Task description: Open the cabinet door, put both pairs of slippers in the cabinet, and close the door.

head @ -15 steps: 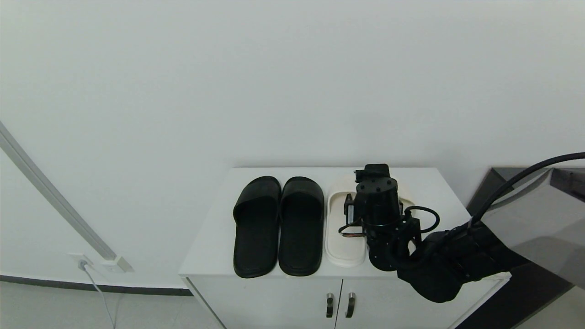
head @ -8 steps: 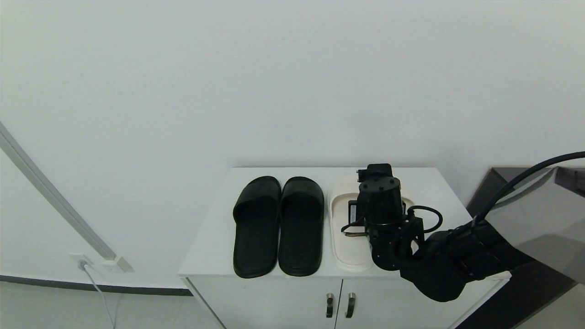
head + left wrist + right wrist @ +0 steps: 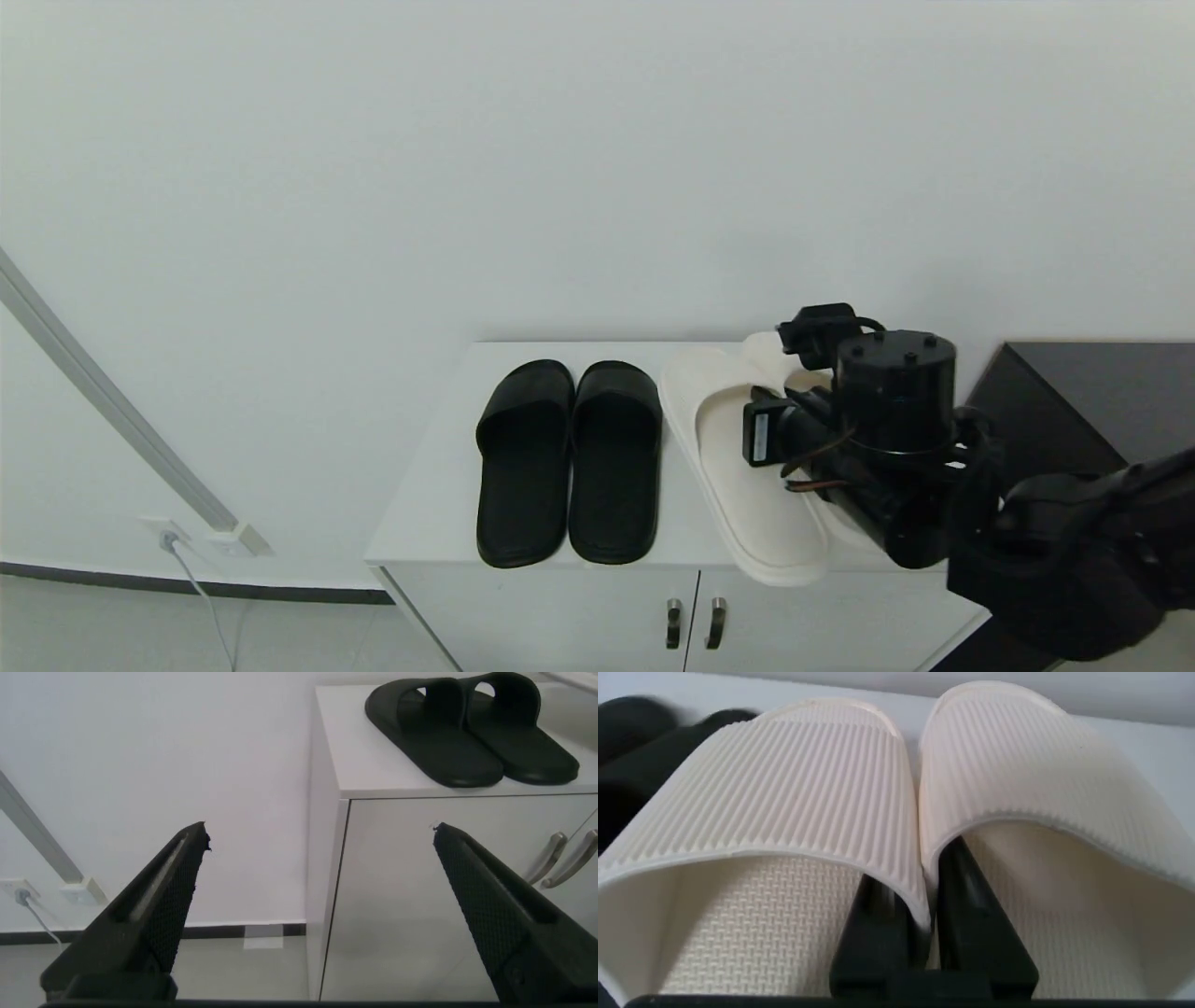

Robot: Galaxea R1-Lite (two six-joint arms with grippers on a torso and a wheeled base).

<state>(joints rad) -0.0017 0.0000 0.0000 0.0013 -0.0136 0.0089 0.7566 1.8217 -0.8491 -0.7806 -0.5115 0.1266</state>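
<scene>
The right tool [image 3: 920, 929] pinches the white slippers [image 3: 747, 485] by their inner edges, so both can lift together off the cabinet [image 3: 429, 509], beside the black slippers [image 3: 569, 462]. The left tool [image 3: 320, 831] hangs spread wide, holding nothing. The doors [image 3: 560, 616] are shut.

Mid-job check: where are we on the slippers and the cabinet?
Done: nothing yet. The cabinet doors are shut and both pairs are outside. In hand: the right gripper pinches the straps of the white slippers, whose heels hang past the front edge. Left: open a door, stow the white pair and the black slippers lying on top, then close up. The left gripper is open beside the cabinet.
</scene>
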